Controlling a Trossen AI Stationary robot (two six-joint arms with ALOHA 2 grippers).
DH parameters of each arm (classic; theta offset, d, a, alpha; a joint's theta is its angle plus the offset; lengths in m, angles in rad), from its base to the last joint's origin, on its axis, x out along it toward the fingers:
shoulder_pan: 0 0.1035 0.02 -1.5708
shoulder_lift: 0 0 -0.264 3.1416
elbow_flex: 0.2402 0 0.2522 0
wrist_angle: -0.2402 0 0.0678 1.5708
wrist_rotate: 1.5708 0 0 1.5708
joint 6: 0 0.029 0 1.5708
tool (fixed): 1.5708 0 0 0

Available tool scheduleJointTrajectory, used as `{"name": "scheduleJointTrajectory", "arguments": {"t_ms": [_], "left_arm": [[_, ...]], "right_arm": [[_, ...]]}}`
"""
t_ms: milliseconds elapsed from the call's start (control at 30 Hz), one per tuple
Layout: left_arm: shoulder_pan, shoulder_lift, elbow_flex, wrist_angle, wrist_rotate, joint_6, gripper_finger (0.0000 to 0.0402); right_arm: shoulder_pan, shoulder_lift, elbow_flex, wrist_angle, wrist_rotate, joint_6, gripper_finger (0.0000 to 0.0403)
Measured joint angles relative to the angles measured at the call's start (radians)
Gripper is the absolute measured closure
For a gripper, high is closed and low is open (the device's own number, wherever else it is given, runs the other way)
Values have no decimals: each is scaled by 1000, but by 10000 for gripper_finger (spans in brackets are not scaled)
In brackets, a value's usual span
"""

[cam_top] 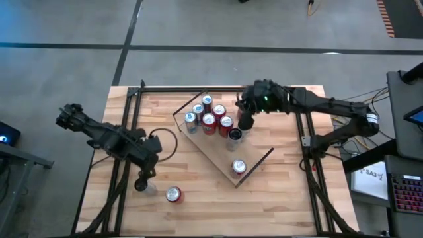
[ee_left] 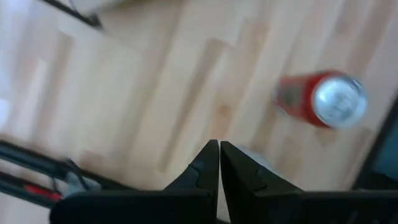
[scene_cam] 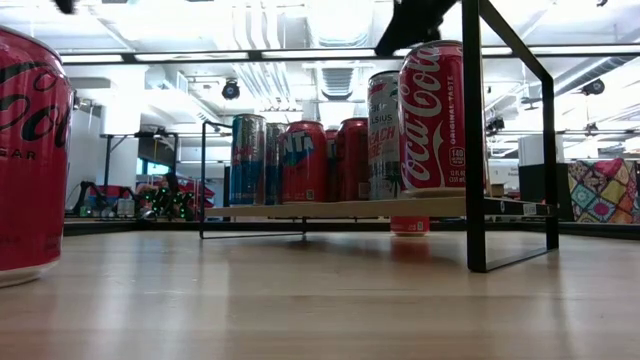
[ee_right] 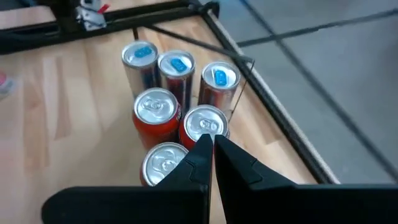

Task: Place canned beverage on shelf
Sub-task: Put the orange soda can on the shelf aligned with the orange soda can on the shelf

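The shelf (cam_top: 218, 153), a light-wood board, lies slantwise on the tabletop and is raised on a dark frame in the low view (scene_cam: 340, 208). Several cans stand upright on it: a cluster (cam_top: 209, 116) at its far end and a single red one (cam_top: 238, 166) near its front corner. Another red can (cam_top: 173, 194) stands on the table in front, also in the left wrist view (ee_left: 323, 99). My left gripper (cam_top: 141, 184) is shut with nothing in it, above the table left of that can. My right gripper (ee_right: 211, 140) is shut over the cluster (ee_right: 177, 93), nothing between its fingers.
A black frame (cam_top: 132, 99) runs along the table's edges, with posts near both arms. In the low view the front red can (scene_cam: 30, 150) fills the left side. Bare planks lie between the shelf and the table's near edge (cam_top: 218, 218).
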Motion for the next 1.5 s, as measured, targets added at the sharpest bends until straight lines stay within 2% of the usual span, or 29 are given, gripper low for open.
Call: {"name": "scheduleJointTrajectory", "arguments": {"t_ms": [67,167,567,633,833,1033,1133,1300,1400,1500], "left_arm": [[47,-4,0,1,-28,67,402],[132,-18,0,20,-68,183,402],[524,-81,0,238,-83,674,402],[586,-81,0,274,-61,748,402],[763,-66,0,376,48,958,402],[921,-45,-2,476,171,1127,402],[987,-35,-2,505,224,1175,402],[1061,-34,-19,558,301,1205,402],[1078,-42,-57,595,350,1222,402],[1083,-55,-112,656,355,1231,402]], "right_arm": [[-56,18,7,-2,-79,-28,394],[-124,53,26,-1,-140,-69,394],[-298,154,83,-29,-150,-249,394],[-322,160,85,-39,-165,-278,394],[-396,163,85,-48,-322,-334,394],[-418,164,74,-47,-332,-428,394],[-419,164,51,-47,-358,-446,394],[-442,154,-6,-45,-475,-446,394],[-447,149,-49,-29,-487,-444,394],[-446,143,-85,-2,-489,-447,394]]}}
